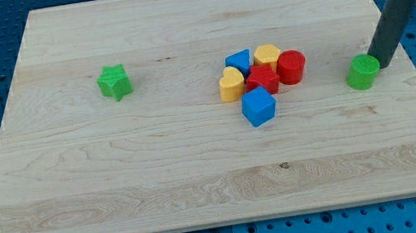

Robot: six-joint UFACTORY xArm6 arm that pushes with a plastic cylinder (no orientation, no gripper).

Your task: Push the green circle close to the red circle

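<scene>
At the view's right side of the counter (79, 193), we see my tip (383, 66) just beside the green circle (363, 72), on its right. The arm carries no hand, only a rod. The red circle (291, 67) sits left of the green circle, apart from it, touching the red star (263, 79).

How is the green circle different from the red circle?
The green circle stands alone near the view's right, while the red circle is packed into the cluster of blocks. My tip sits just right of the green circle; nothing like that is by the red one. One is green, one red. Both are round.
</scene>
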